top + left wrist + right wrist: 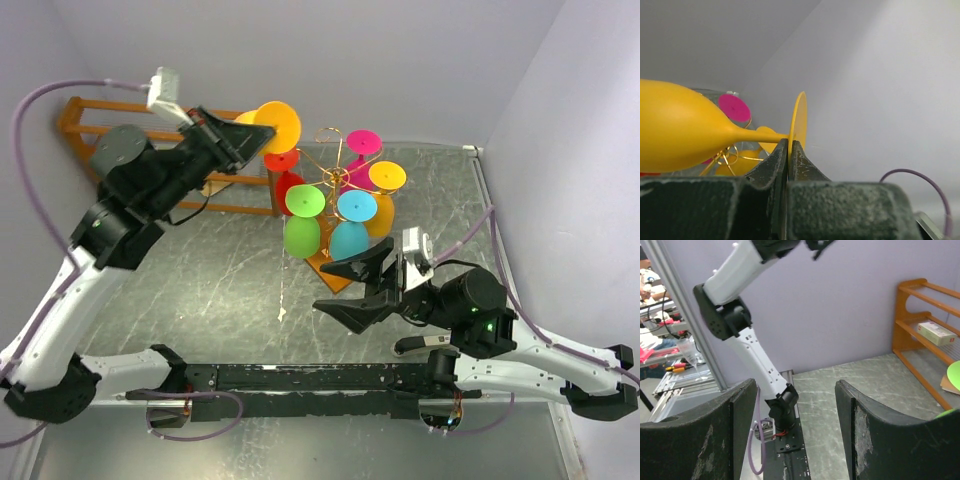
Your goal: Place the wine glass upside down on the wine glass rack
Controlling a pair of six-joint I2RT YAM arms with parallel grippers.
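Left end effector (pixel 788 149), pinched shut on the foot rim of the yellow wine glass (pixel 685 132) aloft just far-left of the wine glass rack (pixel 340 178): so thin a hold may let the bowl pivot, slip, or strike the hung glasses (pixel 303 232); right end effector (pixel 322 287) gapes empty, near right.

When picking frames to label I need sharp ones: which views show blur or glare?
Top external: sharp, evenly lit, only soft shadows on the table. Left wrist: the close yellow wine glass and jaws look soft, and the wall washes out bright at upper right. Right wrist: near jaws dark and slightly soft, background clear.
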